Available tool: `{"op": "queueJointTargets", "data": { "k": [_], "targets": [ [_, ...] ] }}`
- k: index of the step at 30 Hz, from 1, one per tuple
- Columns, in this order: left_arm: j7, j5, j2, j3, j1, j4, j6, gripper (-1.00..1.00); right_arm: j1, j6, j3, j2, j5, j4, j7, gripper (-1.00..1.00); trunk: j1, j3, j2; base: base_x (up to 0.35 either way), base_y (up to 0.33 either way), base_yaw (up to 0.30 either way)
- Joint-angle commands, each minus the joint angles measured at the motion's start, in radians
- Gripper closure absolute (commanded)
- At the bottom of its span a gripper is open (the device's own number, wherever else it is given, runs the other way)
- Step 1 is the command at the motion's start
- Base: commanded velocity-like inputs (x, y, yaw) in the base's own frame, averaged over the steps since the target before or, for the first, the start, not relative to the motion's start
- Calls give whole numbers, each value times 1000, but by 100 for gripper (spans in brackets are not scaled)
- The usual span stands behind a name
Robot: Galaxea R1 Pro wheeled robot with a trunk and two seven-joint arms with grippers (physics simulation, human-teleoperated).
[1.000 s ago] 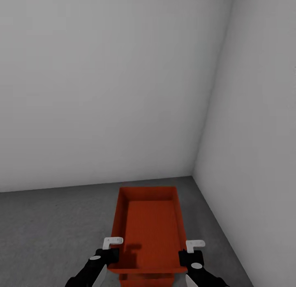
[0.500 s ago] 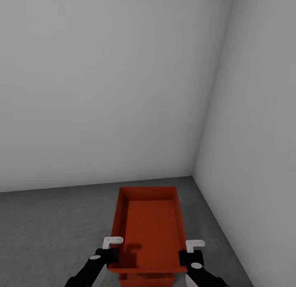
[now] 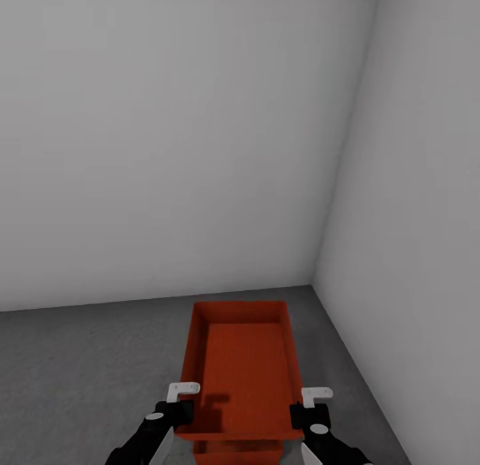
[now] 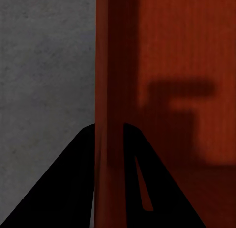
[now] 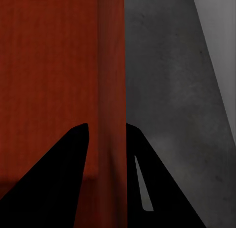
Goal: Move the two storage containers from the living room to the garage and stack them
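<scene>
Upper storage container (image 3: 243,368) gripped by its side walls, left hand (image 3: 175,411) and right hand (image 3: 308,415) each clamped on one, level above lower container (image 3: 237,451) for stacking on garage floor (image 3: 87,365).

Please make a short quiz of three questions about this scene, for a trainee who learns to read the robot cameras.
1. True or false: the left hand and the right hand each grip a long side wall of the upper storage container.
2. Multiple choice: what lies directly under that container? A) a dark brown chest B) the second storage container C) a grey low table
3. Fill in: the floor is dark grey and meets two plain ____ walls in a corner.

Key
1. True; each wrist view shows a wall between the fingers.
2. B
3. white
</scene>
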Motion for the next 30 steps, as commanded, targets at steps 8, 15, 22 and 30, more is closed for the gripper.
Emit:
{"op": "queueJointTargets", "data": {
  "k": [8,15,22,30],
  "targets": [
    [11,-17,10,-8,0,-4,0,100,-2,-8,-10,-6,-31,31,-15,100,16,-14,-30,0,0,0],
    [10,-15,13,-9,0,-1,0,100,-1,-8,-10,-6,-31,31,-15,100,43,-36,-79,0,0,0],
    [10,-15,15,-10,0,-2,0,100,-2,-8,-10,-6,-31,31,-15,100,69,-61,-128,0,0,0],
    [10,-14,15,-10,0,-2,0,100,-2,-8,-10,-6,-31,31,-15,100,100,-97,-184,0,0,0]
  ]
}}
